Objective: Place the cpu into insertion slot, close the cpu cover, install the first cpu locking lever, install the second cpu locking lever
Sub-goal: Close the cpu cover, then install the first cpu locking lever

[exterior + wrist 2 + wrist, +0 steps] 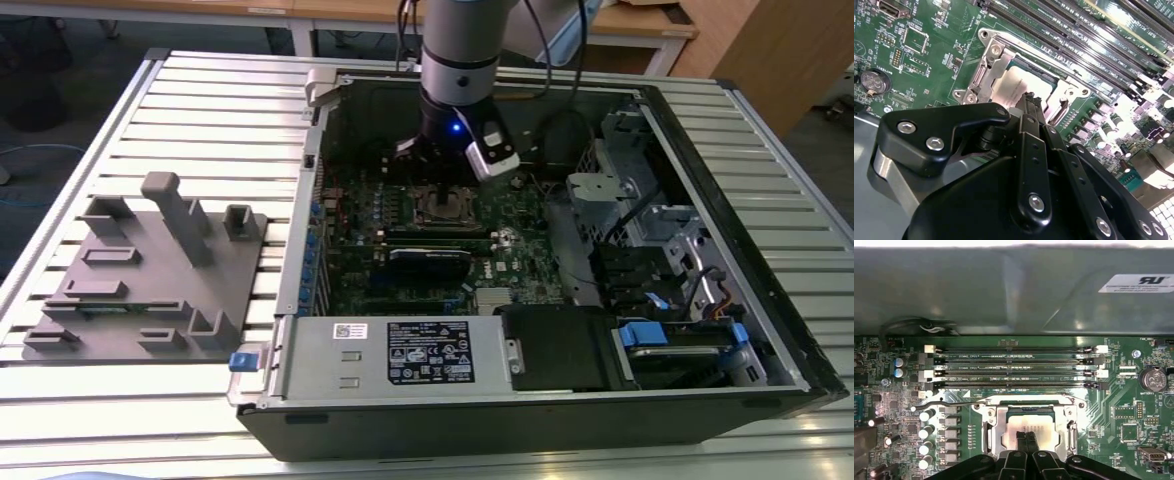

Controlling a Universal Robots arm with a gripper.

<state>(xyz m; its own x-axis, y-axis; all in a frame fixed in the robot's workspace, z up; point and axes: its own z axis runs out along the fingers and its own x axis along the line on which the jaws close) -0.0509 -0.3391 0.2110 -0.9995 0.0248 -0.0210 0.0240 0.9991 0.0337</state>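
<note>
— Cpu (1030,422) lay seated in the insertion slot (445,208), right beneath the gripper (1027,436), whose fingers (1022,442) were pressed together, pinching nothing.

— And the cpu cover (996,427) looked folded down, framing it around those tips. Both levers (954,401), I judged, were left; whether both were unlatched, I couldn't tell.

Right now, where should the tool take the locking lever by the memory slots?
Probably grip the locking lever at its bent free end, from above: the thin rod slants up beside the cpu cover, and that end juts clear, though capacitors stand close.
</note>
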